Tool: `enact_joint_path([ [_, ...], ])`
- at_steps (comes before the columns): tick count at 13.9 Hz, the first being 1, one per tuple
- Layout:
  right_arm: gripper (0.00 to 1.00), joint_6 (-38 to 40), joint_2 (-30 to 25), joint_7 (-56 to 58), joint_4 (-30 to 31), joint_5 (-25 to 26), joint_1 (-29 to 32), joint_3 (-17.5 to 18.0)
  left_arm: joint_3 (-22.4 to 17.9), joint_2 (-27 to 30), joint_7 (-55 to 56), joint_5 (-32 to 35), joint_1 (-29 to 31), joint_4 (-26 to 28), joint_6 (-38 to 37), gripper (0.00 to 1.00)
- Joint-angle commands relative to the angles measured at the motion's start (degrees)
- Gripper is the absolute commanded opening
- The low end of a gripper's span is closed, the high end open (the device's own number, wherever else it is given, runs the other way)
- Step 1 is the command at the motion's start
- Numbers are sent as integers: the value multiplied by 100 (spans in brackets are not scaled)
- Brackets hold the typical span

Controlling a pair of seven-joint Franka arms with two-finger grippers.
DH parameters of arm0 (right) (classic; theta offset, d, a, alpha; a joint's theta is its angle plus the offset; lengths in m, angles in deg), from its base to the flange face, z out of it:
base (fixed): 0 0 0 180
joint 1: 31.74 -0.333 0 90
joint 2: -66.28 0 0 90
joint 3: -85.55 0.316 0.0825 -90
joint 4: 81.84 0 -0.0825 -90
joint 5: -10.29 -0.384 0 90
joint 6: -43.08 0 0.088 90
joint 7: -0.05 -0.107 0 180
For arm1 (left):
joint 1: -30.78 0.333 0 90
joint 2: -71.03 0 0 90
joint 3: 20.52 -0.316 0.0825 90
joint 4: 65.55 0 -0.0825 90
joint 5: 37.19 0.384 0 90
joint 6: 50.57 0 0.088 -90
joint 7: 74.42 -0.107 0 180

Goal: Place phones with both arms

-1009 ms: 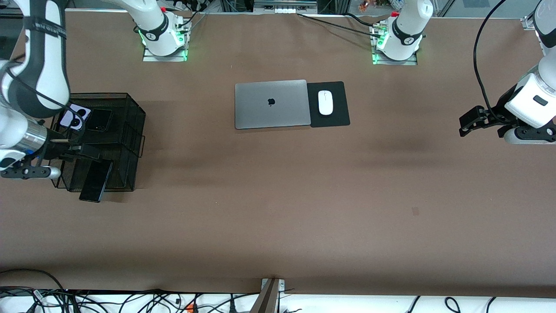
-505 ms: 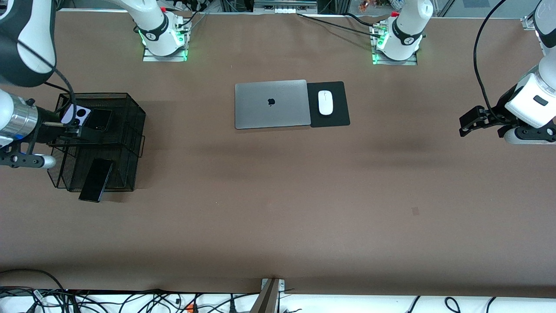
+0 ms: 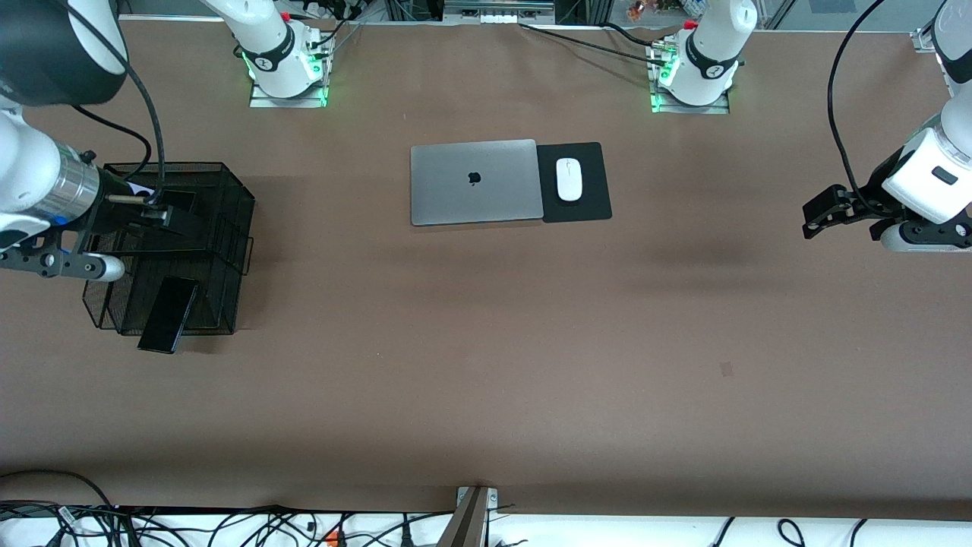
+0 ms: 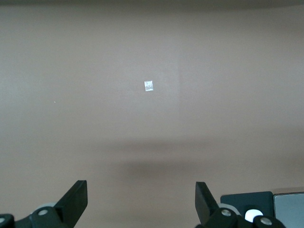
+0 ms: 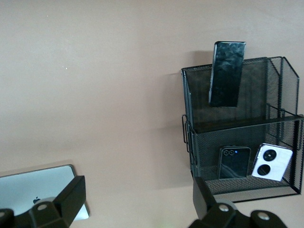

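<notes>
Black mesh organizer (image 3: pixel 228 205) sits at the right arm's end of the brown table (image 3: pixel 486 365); from the front I see the long black phone (image 3: pixel 168 314) leaning out of its compartment nearer the camera, and the right arm raised high above the rack with the right gripper (image 3: pixel 163 215) over the farther compartment, hiding most of what lies there. At the other end the left arm hangs folded, waiting, its left gripper (image 3: pixel 824 213) over bare table, well apart from the grey laptop (image 3: pixel 476 182) and the white mouse (image 3: pixel 569 179) on its black pad (image 3: pixel 573 182). My left wrist view shows both fingers (image 4: pixel 76 199) spread wide, nothing between them. My right wrist view shows its fingers (image 5: pixel 71 194) equally wide and empty, looking down on the lilac phone (image 5: pixel 270 162) and the small black phone (image 5: pixel 234 162) side by side in one compartment, the long one upright in the next
</notes>
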Motion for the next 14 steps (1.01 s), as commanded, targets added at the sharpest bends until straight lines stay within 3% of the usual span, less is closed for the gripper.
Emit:
enact_joint_path([
  [1, 100, 335, -85, -155, 5, 215, 222, 244, 8, 39, -89, -94, 12, -51, -69, 100],
  [4, 100, 363, -208, -155, 197, 215, 449, 270, 16, 39, -89, -120, 12, -51, -43, 100],
  [6, 100, 267, -313, -147, 382, 215, 669, 515, 25, 74, -89, -147, 12, -208, -69, 100],
  [14, 100, 152, -314, -173, 426, 145, 766, 560, 60, 312, -80, -156, 4, -297, -69, 100],
])
